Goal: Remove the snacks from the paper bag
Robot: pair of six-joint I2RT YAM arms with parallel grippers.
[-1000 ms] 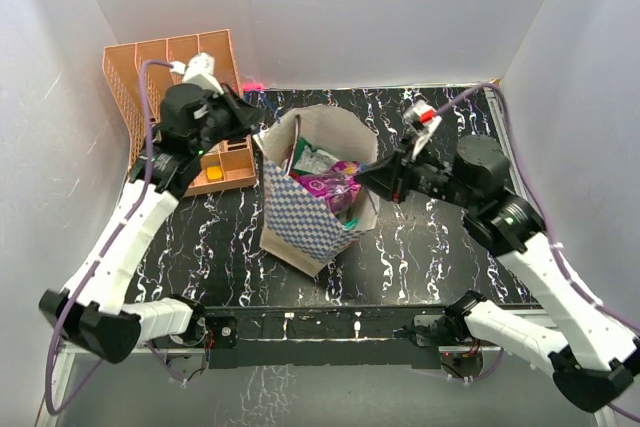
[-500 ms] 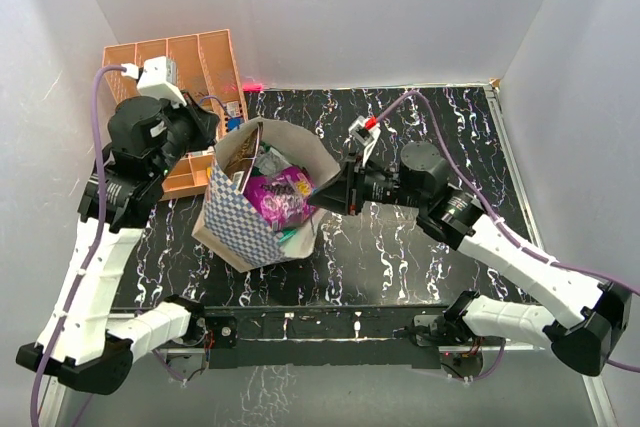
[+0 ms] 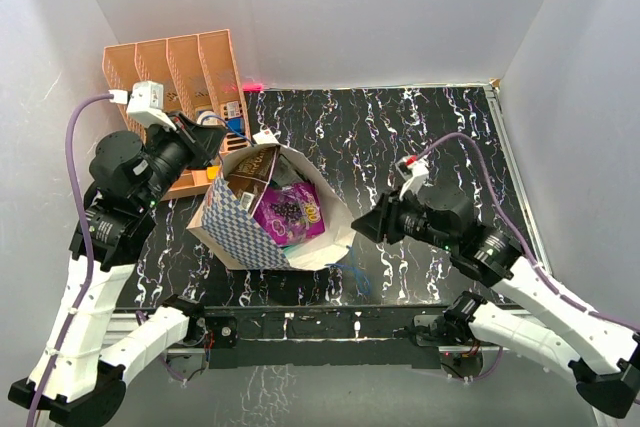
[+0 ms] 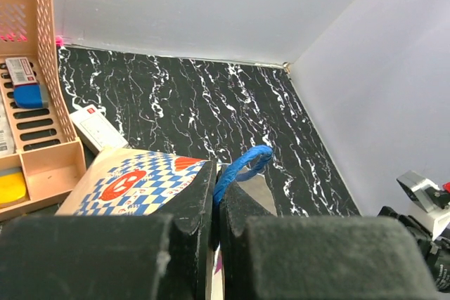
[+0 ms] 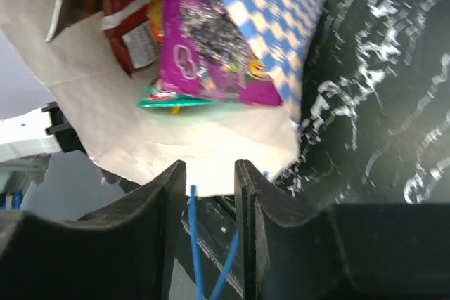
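The paper bag lies tipped on the black marble table, its white inside facing right. A purple snack packet and a dark brown one show in its mouth. My left gripper is shut on the bag's blue cord handle. My right gripper is open just right of the mouth. In the right wrist view the jaws straddle the lower rim and the other blue cord without pinching it. Purple, red and teal packets lie inside.
The salmon-pink file organiser stands at the back left, close behind the bag, holding blue and yellow office items. A small white box lies beside it. White walls close the table in at back and sides.
The bag has been dragged left and tipped lower by my left gripper. My right gripper has pulled back from the bag's mouth towards the near edge.
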